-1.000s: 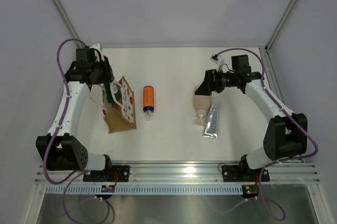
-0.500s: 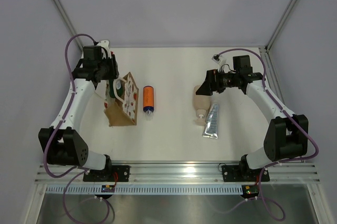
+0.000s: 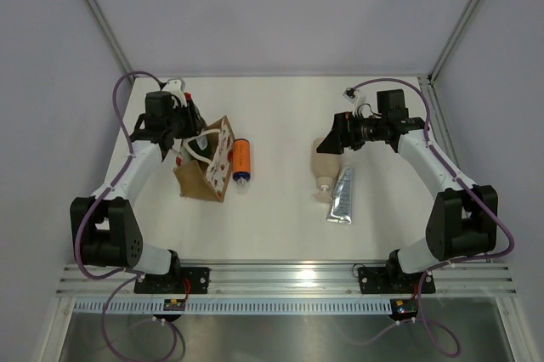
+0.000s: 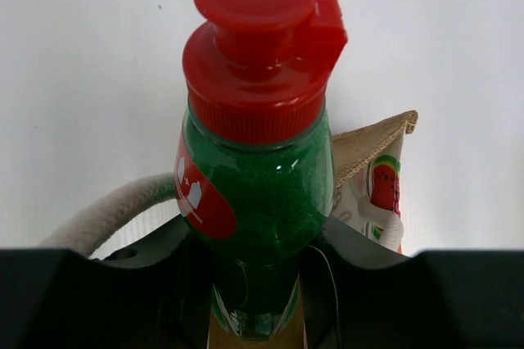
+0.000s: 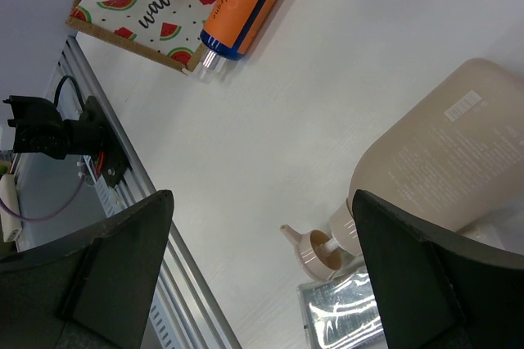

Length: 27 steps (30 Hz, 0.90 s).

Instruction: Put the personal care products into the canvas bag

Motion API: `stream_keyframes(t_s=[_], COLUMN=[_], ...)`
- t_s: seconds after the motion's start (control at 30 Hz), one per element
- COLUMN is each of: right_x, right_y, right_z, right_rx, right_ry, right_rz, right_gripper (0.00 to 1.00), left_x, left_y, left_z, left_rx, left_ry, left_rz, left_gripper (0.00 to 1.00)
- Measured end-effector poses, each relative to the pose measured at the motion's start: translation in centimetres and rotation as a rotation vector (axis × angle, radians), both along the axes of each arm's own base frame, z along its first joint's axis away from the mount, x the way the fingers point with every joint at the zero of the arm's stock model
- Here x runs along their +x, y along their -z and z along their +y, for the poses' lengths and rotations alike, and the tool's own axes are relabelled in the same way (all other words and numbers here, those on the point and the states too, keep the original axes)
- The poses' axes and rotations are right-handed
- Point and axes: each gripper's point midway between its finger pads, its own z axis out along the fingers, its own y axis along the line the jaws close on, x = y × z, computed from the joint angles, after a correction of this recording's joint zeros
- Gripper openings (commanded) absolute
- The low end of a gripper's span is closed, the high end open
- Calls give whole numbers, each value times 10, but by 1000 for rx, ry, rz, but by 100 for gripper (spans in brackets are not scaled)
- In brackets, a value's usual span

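Observation:
My left gripper (image 3: 189,136) is shut on the green bottle (image 4: 255,193), whose red cap (image 4: 255,46) points up toward the wrist camera. The bottle (image 3: 198,145) hangs at the open top of the canvas bag (image 3: 206,178), which leans to the right; a rope handle (image 4: 106,211) and a watermelon-print panel (image 4: 378,189) show beside it. The orange bottle (image 3: 241,159) lies right next to the bag. My right gripper (image 3: 328,144) stands open over the base of the lying beige bottle (image 3: 322,168). The silver tube (image 3: 342,195) lies beside the beige bottle's pump.
The right wrist view shows the orange bottle (image 5: 250,1) against the bag's printed side (image 5: 139,5), and the beige bottle's pump head (image 5: 315,252) next to the tube (image 5: 344,316). An aluminium rail (image 3: 289,275) runs along the table's near edge. Grey walls enclose the table.
My left arm has swung down and to the right with the green bottle. The bag has shifted right and tipped toward the orange bottle. The right arm has not moved.

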Motion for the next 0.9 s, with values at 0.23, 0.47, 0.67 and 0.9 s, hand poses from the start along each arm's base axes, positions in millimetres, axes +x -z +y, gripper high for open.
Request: stream_keyframes(t_s=[0.23,0.47,0.67,0.9], right_x=[1,0,0,-1], right_y=[0,3,3,5], right_z=[0,0,0,-1], right_rx=[1,0,0,-2], right_ry=[1,1,1,-1], right_rz=[-3,2,-2,-2], right_gripper=[99,99,99,100], left_x=[11,8,19,30], left_y=[9,18,9,9], left_z=[-7,-26,-46,-49], left_rx=[-61,7,38,47], left_ry=[-23,8,43,48], left_rz=[-115,-272,-367,-379], left_gripper=[1,0,31,67])
